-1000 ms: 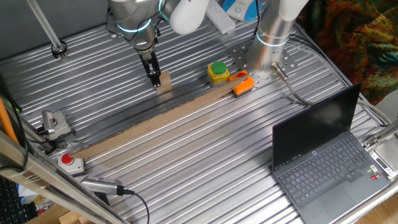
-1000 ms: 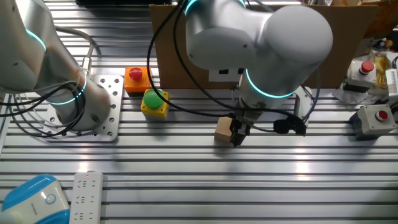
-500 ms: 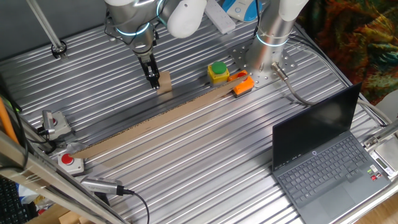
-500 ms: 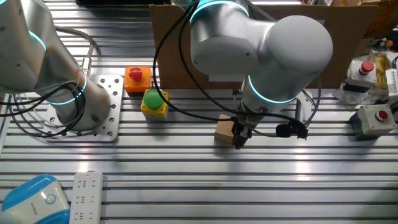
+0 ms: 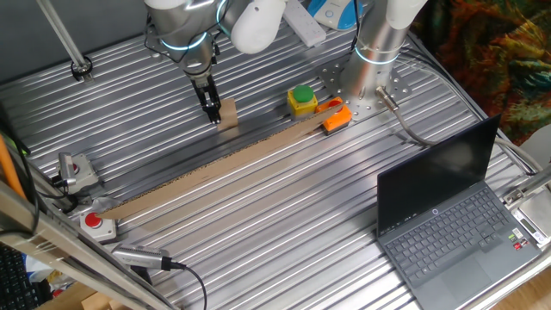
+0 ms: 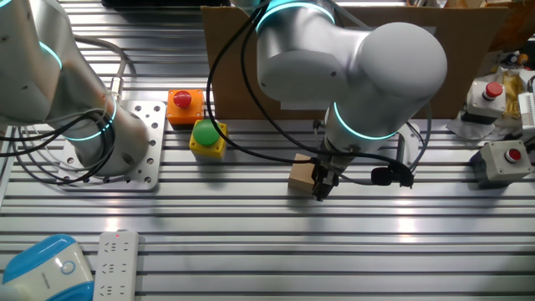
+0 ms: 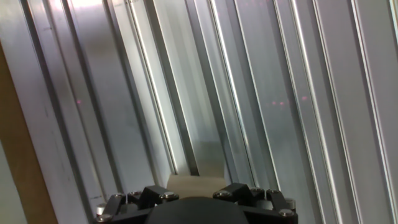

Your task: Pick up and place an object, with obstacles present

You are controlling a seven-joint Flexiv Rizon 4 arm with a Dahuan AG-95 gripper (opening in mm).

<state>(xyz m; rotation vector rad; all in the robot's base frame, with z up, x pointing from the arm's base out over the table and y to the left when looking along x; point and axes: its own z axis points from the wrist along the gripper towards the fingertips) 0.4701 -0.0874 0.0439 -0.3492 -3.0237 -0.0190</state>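
Gripper (image 6: pixel 319 187) beside block (image 6: pixel 300 173), contact unclear, hand view shows block (image 7: pixel 198 183) edge

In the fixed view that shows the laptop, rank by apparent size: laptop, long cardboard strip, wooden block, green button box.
1. Laptop, the largest, though it is nearest the camera.
2. Long cardboard strip, the longest but narrow.
3. Green button box and wooden block: too close to rank; the tool hides part of the block.

Since a second ago the end effector (image 5: pixel 212 110) and the small light-tan wooden block (image 5: pixel 228 112) have hardly moved; the last half second shows no further change.
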